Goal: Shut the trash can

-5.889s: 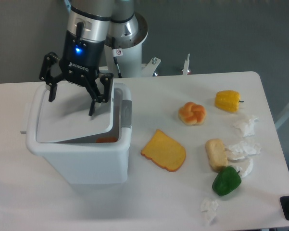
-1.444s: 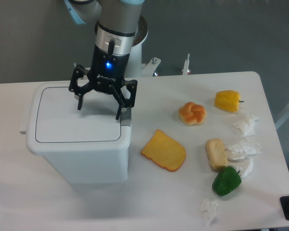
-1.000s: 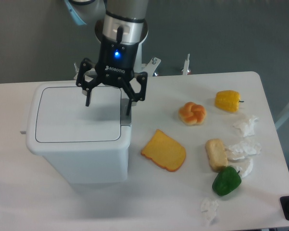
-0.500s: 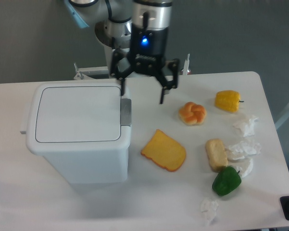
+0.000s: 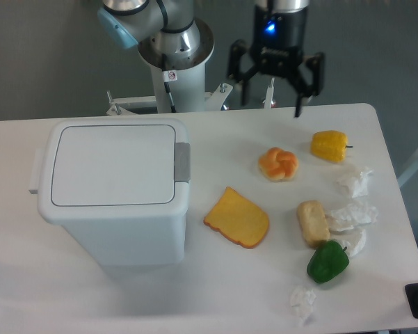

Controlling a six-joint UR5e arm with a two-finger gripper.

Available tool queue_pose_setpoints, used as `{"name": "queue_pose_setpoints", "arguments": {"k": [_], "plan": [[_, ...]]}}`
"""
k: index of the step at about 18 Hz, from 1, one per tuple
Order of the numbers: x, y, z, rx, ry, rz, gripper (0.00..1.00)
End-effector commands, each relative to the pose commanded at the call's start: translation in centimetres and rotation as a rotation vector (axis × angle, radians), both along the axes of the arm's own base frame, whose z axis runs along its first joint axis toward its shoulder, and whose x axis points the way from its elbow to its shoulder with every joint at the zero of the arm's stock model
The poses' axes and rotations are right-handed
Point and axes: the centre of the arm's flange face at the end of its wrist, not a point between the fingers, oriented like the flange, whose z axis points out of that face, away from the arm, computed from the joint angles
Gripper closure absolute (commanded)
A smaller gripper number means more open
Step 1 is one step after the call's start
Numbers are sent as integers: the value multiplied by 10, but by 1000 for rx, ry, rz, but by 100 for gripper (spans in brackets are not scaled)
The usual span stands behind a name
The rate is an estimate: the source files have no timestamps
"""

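White trash can at the table's left side, lid flat and shut, grey latch on its right edge. Gripper hangs above the far table edge, well right of the bin, fingers spread wide, holding nothing. Cheese slice, pastry, yellow pepper, green pepper lie to the right.

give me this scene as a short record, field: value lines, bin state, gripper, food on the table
trash can: white bin, lid lying flat and shut, grey latch tab on its right edge
gripper: open, empty, above the table's far edge, well right of the bin
food: cheese slice, orange pastry knot, yellow pepper, bread roll, green pepper
other: crumpled white paper near the right edge
task state: looks done
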Motion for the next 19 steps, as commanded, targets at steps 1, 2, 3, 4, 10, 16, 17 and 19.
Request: {"name": "queue_pose_setpoints", "arguments": {"k": [1,2,3,4,10,16,17,19], "plan": [[-6,-11,-1,-12,6,-16,0],[-13,-24,-2,-26,9,-37,0],[-17,-37,-2,-40,16,-67,0],[-22,-50,-3,-54,21,-99,0],[-33,-110,-9,-108,58,-211,0],[-42,-147,-14,-145,61,-289,0],[-42,-147,-13,-147,64,-289,0],[-40,-145,-12,-147,67,-292,0]]}}
